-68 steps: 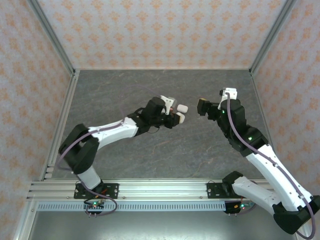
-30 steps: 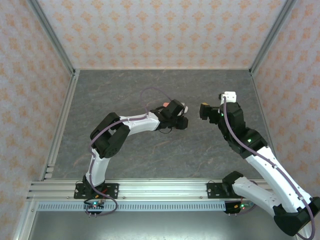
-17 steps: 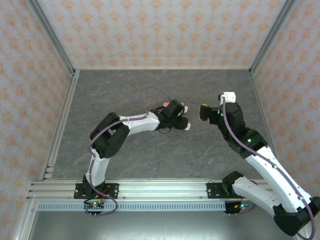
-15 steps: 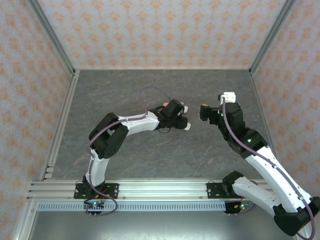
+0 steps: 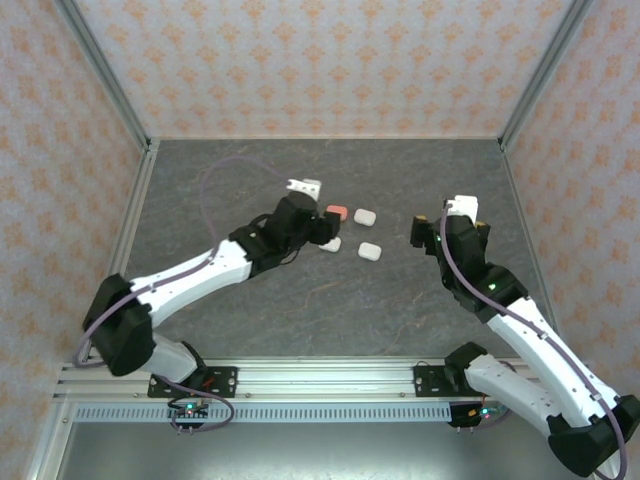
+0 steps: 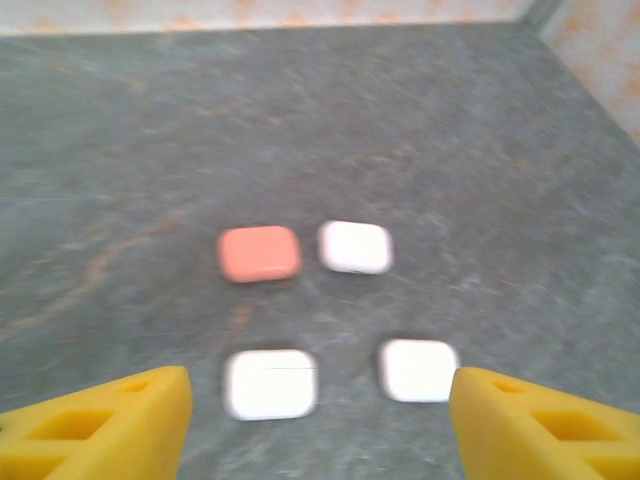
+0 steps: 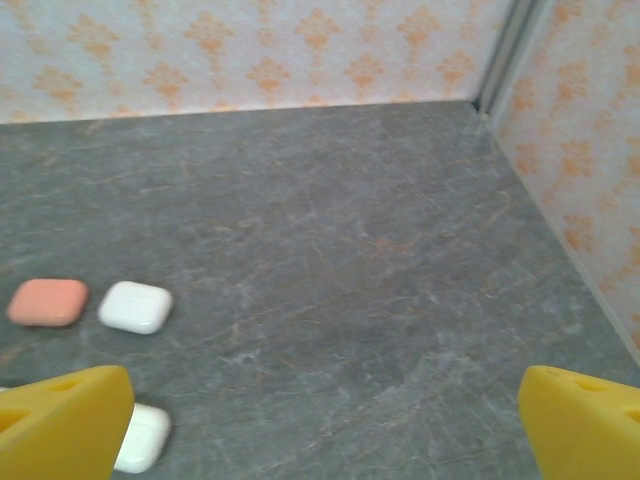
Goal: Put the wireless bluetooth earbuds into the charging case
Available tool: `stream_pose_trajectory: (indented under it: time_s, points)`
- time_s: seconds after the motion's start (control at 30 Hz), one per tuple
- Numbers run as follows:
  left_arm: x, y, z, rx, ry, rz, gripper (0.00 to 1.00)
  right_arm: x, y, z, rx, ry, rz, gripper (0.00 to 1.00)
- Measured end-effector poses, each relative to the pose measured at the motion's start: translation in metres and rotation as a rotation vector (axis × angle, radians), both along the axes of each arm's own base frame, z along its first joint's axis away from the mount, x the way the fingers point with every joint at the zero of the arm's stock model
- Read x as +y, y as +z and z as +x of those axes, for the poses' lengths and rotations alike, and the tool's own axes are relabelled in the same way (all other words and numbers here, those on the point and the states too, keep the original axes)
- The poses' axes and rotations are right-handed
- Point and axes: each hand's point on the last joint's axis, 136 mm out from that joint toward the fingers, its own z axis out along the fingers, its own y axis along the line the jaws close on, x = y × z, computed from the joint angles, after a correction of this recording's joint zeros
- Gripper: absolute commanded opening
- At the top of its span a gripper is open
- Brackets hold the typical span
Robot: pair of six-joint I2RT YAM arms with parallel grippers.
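Note:
Four shut charging cases lie on the grey table: a coral one (image 5: 337,213) (image 6: 259,253) (image 7: 47,301) and three white ones (image 5: 364,215) (image 5: 330,244) (image 5: 370,251). In the left wrist view the white cases lie at the far right (image 6: 355,246), near left (image 6: 270,383) and near right (image 6: 418,369). My left gripper (image 5: 322,236) (image 6: 320,430) hovers just short of the two near cases, open, with nothing between its yellow fingers (image 6: 110,420). To their right, my right gripper (image 5: 416,232) (image 7: 320,430) is wide open and holds nothing. The earbuds are out of view.
Patterned walls enclose the table on three sides, with metal posts at the back corners (image 5: 148,142). The right wall's foot (image 7: 560,230) runs close beside my right gripper. Bare grey table (image 5: 330,300) stretches in front of the cases.
My left arm has drawn back to the left and its gripper has opened. A white case it was over now lies on the table. The right gripper has shifted slightly toward the near edge.

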Motion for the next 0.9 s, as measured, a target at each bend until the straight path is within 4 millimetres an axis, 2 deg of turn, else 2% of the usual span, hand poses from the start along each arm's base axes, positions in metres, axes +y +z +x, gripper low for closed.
stream_pose_trajectory:
  time_s: [0.2,0.33,0.4,0.5,0.7,0.9]
  points:
    - [0.091,-0.005,-0.008,-0.065,0.205,0.080,0.91,-0.038,-0.035,0.011,-0.012,-0.143,-0.008,0.99]
    - [0.138,0.002,-0.014,-0.122,0.323,0.123,0.99,-0.066,-0.083,0.019,0.010,-0.228,-0.005,0.99]
    - [0.160,0.005,-0.016,-0.150,0.386,0.156,1.00,-0.074,-0.108,0.022,0.036,-0.250,-0.005,0.99]
    - [0.189,0.006,-0.020,-0.188,0.474,0.214,1.00,-0.079,-0.135,0.031,0.053,-0.250,-0.005,0.99]
    - [0.230,-0.012,-0.024,-0.210,0.565,0.325,1.00,-0.075,-0.156,0.061,-0.012,-0.197,0.004,0.99]
    - [0.246,-0.029,-0.024,-0.233,0.558,0.390,1.00,-0.070,-0.176,0.085,-0.038,-0.153,0.010,0.99]
